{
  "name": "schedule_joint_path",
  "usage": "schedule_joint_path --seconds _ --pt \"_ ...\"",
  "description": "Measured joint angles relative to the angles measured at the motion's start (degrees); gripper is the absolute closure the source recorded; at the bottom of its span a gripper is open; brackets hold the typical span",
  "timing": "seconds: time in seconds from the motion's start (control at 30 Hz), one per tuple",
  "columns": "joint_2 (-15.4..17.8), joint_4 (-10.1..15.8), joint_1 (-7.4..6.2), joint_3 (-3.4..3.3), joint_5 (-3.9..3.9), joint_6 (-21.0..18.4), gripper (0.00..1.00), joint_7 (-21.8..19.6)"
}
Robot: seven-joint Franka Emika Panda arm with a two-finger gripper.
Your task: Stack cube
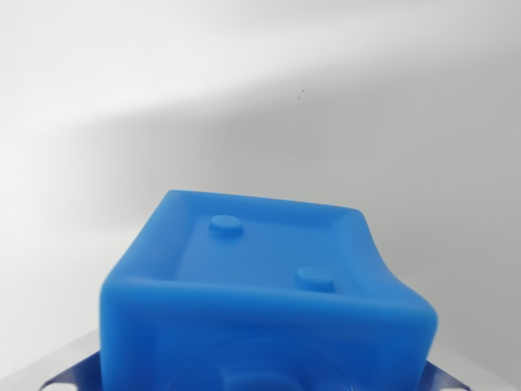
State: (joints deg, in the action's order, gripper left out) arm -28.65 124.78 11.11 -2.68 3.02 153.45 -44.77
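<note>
A blue cube (264,281) fills the lower middle of the wrist view, very close to the camera. Its upper face has a raised rim and a sunken panel with two small round studs, one towards the wrist view's left and farther off, one towards the wrist view's right and nearer. The near face is blurred, with a faint round shape moulded in it.

At the bottom corners of the view, on either side of the cube, bits of pale metal (69,371) show; they look like parts of the gripper, but the fingers themselves are hidden behind the cube. Whether the jaws pinch the cube or stand spread cannot be told.

Beyond the cube lies a plain white surface (244,98), with a soft grey shadow across its middle and two tiny dark specks (302,92) towards the wrist view's upper right. Nothing stands near the cube in the visible part of the surface.
</note>
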Motion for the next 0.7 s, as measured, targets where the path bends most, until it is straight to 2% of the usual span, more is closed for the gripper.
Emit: schedule_joint_path --seconds 0.37,0.7 --pt "4.37 1.10 -0.19 -0.25 -0.31 -2.93 1.00 0.37" --pt "7.42 4.40 -0.16 -0.06 -0.88 -2.94 1.00 5.23"
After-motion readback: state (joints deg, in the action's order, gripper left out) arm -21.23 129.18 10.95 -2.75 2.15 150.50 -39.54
